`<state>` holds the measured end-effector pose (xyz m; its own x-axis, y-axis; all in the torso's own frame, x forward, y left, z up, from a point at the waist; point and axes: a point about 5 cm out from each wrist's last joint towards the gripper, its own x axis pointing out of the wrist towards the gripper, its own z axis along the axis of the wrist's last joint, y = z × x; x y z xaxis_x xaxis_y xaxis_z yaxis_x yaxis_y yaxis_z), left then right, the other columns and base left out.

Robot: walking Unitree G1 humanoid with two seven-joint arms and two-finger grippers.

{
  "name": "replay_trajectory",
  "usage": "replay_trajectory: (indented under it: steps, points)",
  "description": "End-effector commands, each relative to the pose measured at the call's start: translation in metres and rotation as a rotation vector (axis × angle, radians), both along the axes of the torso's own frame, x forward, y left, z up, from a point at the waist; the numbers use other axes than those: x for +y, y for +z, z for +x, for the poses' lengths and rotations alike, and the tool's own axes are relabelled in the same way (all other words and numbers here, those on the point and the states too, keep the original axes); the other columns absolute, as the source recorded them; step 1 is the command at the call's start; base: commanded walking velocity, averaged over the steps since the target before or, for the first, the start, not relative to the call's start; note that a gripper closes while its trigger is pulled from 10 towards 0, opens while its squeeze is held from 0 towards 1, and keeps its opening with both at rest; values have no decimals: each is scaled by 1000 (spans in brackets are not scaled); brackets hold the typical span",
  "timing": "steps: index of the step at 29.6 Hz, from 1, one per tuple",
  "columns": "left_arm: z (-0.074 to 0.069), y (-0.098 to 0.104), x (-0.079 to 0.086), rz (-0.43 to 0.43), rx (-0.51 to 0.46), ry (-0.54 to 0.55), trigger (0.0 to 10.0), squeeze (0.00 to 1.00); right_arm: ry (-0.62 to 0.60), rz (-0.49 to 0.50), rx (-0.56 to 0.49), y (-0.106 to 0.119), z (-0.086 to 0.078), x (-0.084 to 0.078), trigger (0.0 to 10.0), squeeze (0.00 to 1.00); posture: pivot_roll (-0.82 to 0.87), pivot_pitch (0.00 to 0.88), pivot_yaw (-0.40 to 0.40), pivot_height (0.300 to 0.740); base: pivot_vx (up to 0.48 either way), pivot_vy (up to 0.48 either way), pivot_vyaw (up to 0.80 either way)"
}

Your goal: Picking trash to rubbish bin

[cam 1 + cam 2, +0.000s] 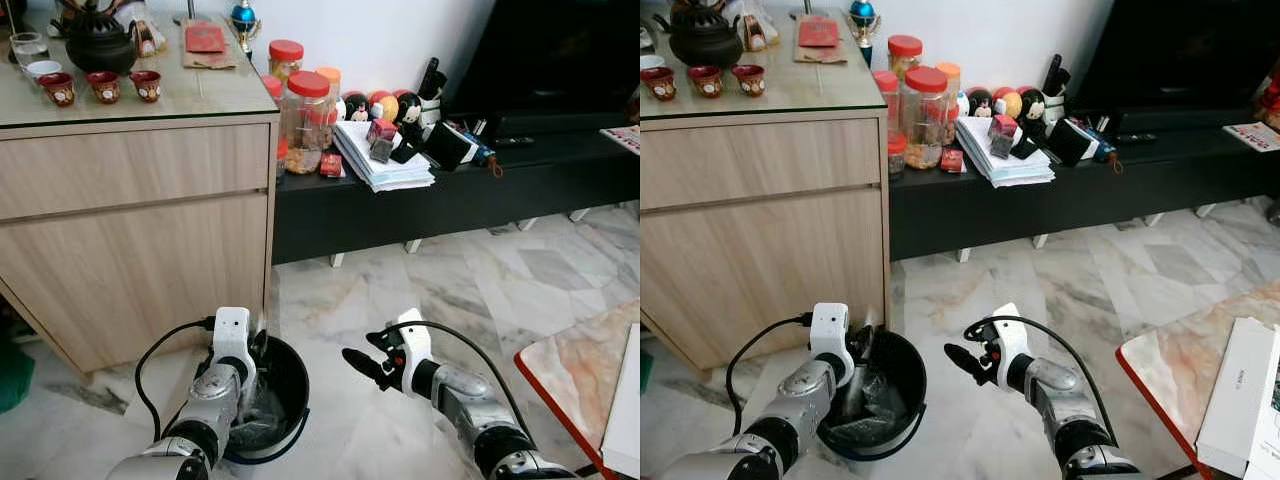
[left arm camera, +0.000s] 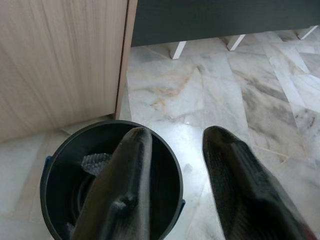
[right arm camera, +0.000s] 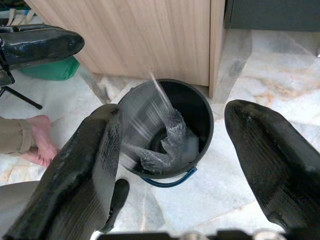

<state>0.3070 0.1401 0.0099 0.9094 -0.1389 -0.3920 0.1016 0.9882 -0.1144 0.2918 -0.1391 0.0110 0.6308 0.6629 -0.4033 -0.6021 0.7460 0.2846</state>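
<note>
A black rubbish bin [image 1: 285,385] stands on the marble floor [image 1: 480,290], near the corner of the wooden cabinet [image 1: 130,220]. Crumpled clear plastic trash [image 3: 172,145] lies inside it, with a blurred streak of the same clear stuff just above the rim. The left gripper [image 2: 175,165] hangs over the bin's left edge, its fingers [image 2: 125,185] parted and empty, one of them above the opening. The right gripper [image 1: 358,363] sits just right of the bin, pointing toward it, fingers [image 3: 270,160] spread wide and holding nothing. Just right of the cabinet, a low black counter [image 1: 450,190] carries jars [image 1: 305,115] and papers [image 1: 385,165]. A person's bare foot [image 3: 42,142] rests on the floor near the bin.
</note>
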Motion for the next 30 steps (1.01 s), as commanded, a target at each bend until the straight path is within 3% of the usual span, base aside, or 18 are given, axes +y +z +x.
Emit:
replay_trajectory:
  steps: [1, 8, 9, 10, 19, 22, 23, 25, 27, 28, 30]
  points:
    - [0, 0, -3, -17, -2, 3, 10000, 1000, -17, -14, -10, 3, 2, -8, 10000, 0, -160, 73, -189, 740, 0, 0, 0]
    - [0, 0, 2, -4, -6, 46, 10000, 1000, -40, -15, -16, 4, 4, -10, 10000, 0, -158, 69, -192, 740, 0, 0, 0]
    - [-2, -2, 4, 3, 0, 55, 10000, 329, -48, -24, -17, 3, 4, -11, 10000, 0, -158, 69, -192, 740, 0, 0, 0]
    - [-3, -3, 5, 12, 7, 61, 10000, 0, -58, -32, -19, 3, 3, -12, 10000, 0, -158, 69, -192, 740, 0, 0, 0]
    - [-51, -47, 29, 136, 209, 193, 10000, 0, -385, -200, 75, -21, -11, -53, 10000, 0, -149, 59, -190, 740, 0, 0, 0]
    - [-74, -62, 39, 180, 277, 236, 10000, 0, -507, -271, 145, -35, -27, -72, 10000, 0, -138, 57, -184, 740, 0, 0, 0]
    - [-87, -70, 43, 204, 309, 256, 10000, 0, -571, -291, 196, -43, -39, -81, 10000, 0, -131, 56, -180, 740, 0, 0, 0]
    - [-93, -73, 45, 213, 322, 266, 10000, 0, -598, -293, 223, -48, -46, -85, 10000, 0, -129, 55, -179, 740, 0, 0, 0]
    - [-109, -81, 51, 254, 364, 287, 10000, 0, -670, -323, 305, -61, -66, -93, 10000, 0, -118, 49, -170, 740, 0, 0, 0]
    - [-109, -81, 51, 254, 364, 287, 10000, 0, -670, -323, 305, -61, -66, -93, 10000, 0, -118, 49, -170, 740, 0, 0, 0]
    - [-120, -86, 56, 289, 397, 308, 10000, 0, -732, -346, 374, -72, -85, -98, 10000, 0, -113, 44, -159, 740, 0, 0, 0]
